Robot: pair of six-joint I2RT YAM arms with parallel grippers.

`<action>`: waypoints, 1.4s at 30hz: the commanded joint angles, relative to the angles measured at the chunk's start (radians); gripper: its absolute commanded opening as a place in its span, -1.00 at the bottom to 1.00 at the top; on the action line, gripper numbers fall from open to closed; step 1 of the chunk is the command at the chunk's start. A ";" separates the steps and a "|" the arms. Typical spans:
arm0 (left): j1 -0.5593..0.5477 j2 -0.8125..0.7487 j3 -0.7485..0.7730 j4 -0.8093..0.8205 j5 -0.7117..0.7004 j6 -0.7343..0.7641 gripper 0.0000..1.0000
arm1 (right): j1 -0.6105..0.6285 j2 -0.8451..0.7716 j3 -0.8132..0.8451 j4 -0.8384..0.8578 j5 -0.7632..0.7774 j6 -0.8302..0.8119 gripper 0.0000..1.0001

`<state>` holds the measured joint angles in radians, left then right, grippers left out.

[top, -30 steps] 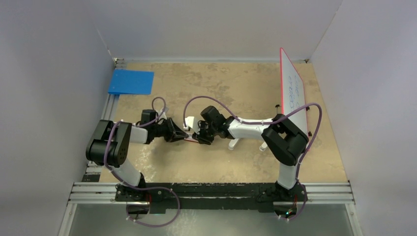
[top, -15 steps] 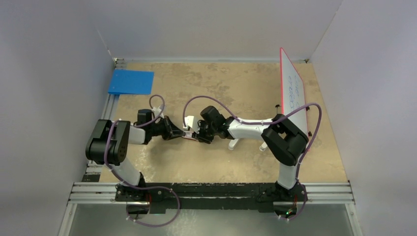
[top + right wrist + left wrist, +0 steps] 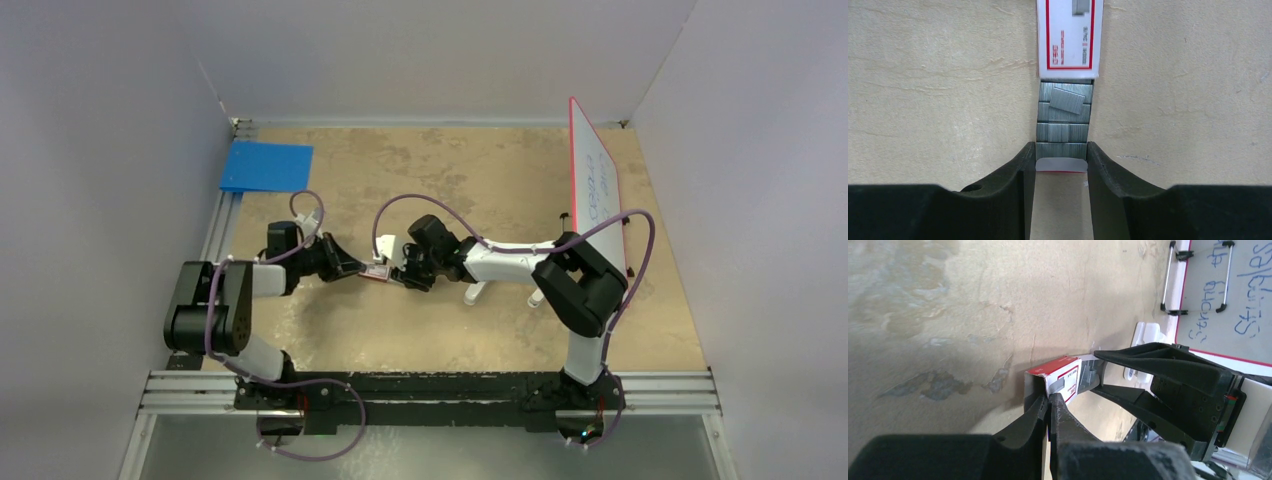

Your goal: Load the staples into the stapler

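Left of the red-and-white box [image 3: 1060, 377], the left tool [image 3: 1049, 401] is closed on the box's wall; at the box's right, open end the staples [image 3: 1064, 120] stick out over the surface [image 3: 480, 180], clamped in the right tool [image 3: 1061, 150].

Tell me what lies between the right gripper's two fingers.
The staples, drawn partly out of the box: their nearest row, with a white tab, sits between the fingers of the right gripper. The right wrist view shows it.

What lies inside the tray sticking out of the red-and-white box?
Rows of grey staples, one short strip askew on top. Whatever remains within the box sleeve is covered.
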<state>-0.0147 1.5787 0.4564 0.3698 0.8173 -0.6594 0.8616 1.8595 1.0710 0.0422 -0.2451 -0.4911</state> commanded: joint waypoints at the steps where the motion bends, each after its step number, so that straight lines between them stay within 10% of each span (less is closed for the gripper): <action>1: 0.040 -0.083 -0.023 0.003 -0.077 0.043 -1.00 | -0.015 -0.009 -0.035 -0.092 0.056 -0.031 -0.37; 10: 0.124 -0.150 -0.061 -0.067 -0.171 0.008 -0.99 | -0.016 -0.020 -0.039 -0.057 0.091 0.001 -0.18; 24: 0.124 -0.220 -0.064 -0.150 -0.202 -0.128 -0.16 | -0.016 -0.099 0.054 0.014 0.079 0.187 0.31; 36: 0.122 -0.583 0.111 -0.577 -0.259 -0.088 0.04 | -0.014 -0.230 0.117 0.226 0.203 0.415 0.60; 38: 0.122 -0.623 0.176 -0.655 -0.271 -0.050 0.05 | -0.014 -0.215 0.183 0.154 0.274 0.461 0.95; 42: 0.122 -0.691 0.321 -0.812 -0.349 0.038 0.09 | -0.013 -0.185 0.292 -0.009 0.383 0.577 0.98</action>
<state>0.1043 0.9565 0.6254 -0.2733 0.5396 -0.7296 0.8497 1.6772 1.2629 0.1265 -0.0044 -0.0669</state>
